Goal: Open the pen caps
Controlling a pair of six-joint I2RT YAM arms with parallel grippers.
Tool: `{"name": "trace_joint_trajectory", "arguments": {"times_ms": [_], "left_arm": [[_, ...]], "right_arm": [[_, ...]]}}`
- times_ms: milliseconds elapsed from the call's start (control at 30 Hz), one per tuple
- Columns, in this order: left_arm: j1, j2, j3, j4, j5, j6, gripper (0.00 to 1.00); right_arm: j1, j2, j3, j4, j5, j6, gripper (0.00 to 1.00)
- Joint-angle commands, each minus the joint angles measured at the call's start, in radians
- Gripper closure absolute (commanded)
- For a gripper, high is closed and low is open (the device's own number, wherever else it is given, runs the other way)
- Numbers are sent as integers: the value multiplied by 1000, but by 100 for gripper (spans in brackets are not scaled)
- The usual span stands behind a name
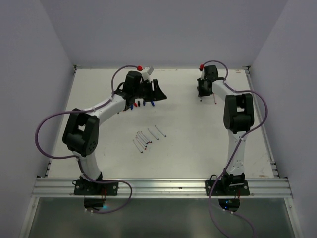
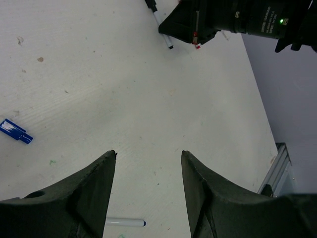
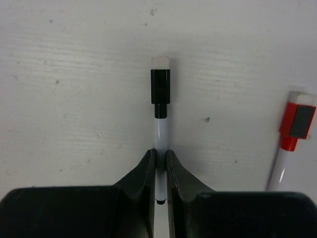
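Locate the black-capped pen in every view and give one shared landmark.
Top external: black-capped pen, tiny, upper right.
Left wrist: pen at the top edge, middle.
Right wrist: pen vertical in the centre.
Landmark: right end effector, right at the pen in all three.

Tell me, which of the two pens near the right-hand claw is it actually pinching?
The black-capped pen: its white barrel is clamped between the fingers of the right gripper. The red-capped pen lies loose beside it, untouched.
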Motion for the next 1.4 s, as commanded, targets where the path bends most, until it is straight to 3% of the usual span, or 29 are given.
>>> {"name": "trace_joint_trajectory", "arguments": {"times_ms": [0,267,733,1000,1367], "left_arm": [[40,-60,-62,150,102,-83,42],[68,-10,-74,176,164,-169,47],[66,6,-57,196,172,-194,46],[59,23,-82,334,267,-263,45],[43,29,-97,329,265,-263,45]], "right_arm": [[53,-88,-116,19,-81,73,100],[157,-324,-317,134,-113,130,100],[308,-599,-563,172,-199,130,100],[378,-657,-598,186,-202,122,100],[412,-708,-627,262,-159,164,100]]}}
